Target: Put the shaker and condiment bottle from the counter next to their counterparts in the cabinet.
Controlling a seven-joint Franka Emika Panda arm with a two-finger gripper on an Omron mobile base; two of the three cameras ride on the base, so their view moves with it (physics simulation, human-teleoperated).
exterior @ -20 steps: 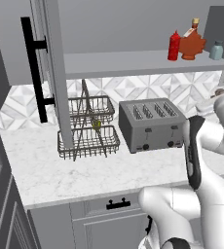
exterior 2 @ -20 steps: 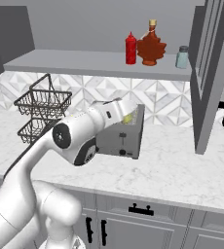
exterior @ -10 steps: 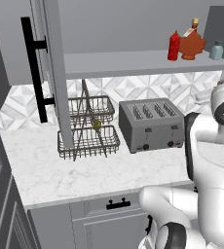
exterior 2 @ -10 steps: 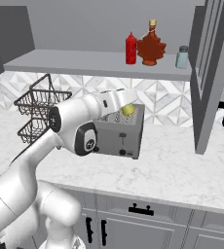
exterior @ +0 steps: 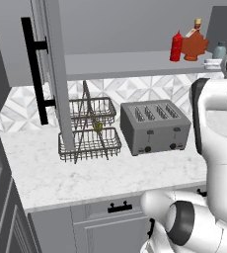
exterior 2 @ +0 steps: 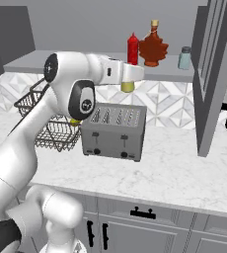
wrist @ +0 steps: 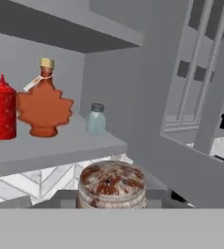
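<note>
1. The hand (exterior 2: 131, 74) is raised just below the front edge of the cabinet (exterior 2: 211, 74) shelf (exterior 2: 61, 62) and is clamped on the shaker (exterior 2: 128, 86), which hangs beneath it above the toaster (exterior 2: 114, 131).
2. In the hand view the shaker's speckled tan top (wrist: 111, 181) sits low and centred, in front of the shelf edge.
3. The toaster stands on the tabletop (exterior 2: 174, 168), with a wire basket (exterior: 90, 141) to its left.
4. On the shelf, the red bottle (wrist: 2, 113) stands upright just beside the leaf-shaped bottle (wrist: 44, 109); the pale blue shaker (wrist: 96, 118) stands near that one's other side.
5. The cabinet door (exterior: 49, 69) is open.
</note>
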